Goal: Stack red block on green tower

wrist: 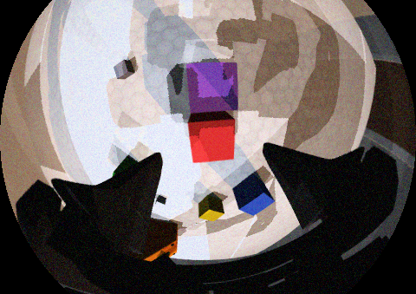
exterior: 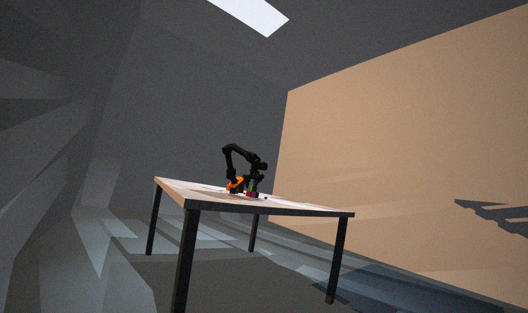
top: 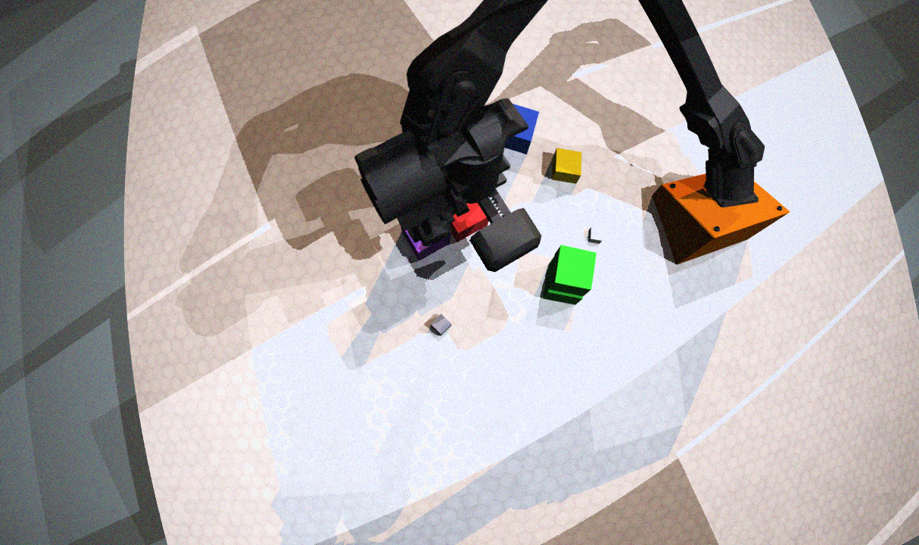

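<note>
Top view, tool (top: 475,227) half hiding red block (top: 468,219)

We note the table (top: 720,420): pale top with a fine honeycomb texture, crossed by patches of shadow and light, on dark legs in the exterior view. Resting directly on it: the red block (top: 469,219) touching the purple block (top: 423,242); the blue block (top: 524,129) and the yellow block (top: 567,163) near each other; the green tower (top: 571,272) standing apart from these; the orange base (top: 717,215) of the arm; a small grey piece (top: 440,325); a tiny dark piece (top: 593,235) beside the tower.
</note>
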Controlling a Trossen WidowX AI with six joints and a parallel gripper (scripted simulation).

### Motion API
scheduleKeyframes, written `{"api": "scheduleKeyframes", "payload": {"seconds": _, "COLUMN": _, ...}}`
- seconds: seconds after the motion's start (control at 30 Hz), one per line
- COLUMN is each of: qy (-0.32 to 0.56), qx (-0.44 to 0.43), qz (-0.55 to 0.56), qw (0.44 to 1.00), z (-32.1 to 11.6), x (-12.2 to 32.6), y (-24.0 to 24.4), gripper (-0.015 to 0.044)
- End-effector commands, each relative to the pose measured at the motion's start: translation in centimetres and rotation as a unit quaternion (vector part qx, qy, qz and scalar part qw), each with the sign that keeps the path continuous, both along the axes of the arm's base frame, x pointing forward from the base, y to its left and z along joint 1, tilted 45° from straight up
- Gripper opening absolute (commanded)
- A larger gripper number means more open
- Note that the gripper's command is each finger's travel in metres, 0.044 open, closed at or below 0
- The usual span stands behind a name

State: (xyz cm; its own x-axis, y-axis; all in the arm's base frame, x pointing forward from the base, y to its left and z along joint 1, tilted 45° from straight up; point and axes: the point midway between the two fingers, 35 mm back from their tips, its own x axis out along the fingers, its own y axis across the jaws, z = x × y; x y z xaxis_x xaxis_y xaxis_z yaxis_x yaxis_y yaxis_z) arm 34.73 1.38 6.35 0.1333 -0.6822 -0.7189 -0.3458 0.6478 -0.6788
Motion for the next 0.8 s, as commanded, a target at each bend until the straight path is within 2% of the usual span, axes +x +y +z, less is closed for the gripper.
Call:
{"api": "scheduleKeyframes", "payload": {"seconds": 0.0, "qy": -0.003, "qx": -0.002, "qz": 0.007, "qw": 1.0, "z": -0.2, "x": 0.1, "y": -0.1, "gripper": 0.044}}
{"api": "scheduleKeyframes", "payload": {"seconds": 0.77, "qy": -0.003, "qx": -0.003, "qz": 0.007, "qw": 1.0, "z": -2.6, "x": 0.6, "y": -2.5, "gripper": 0.044}}
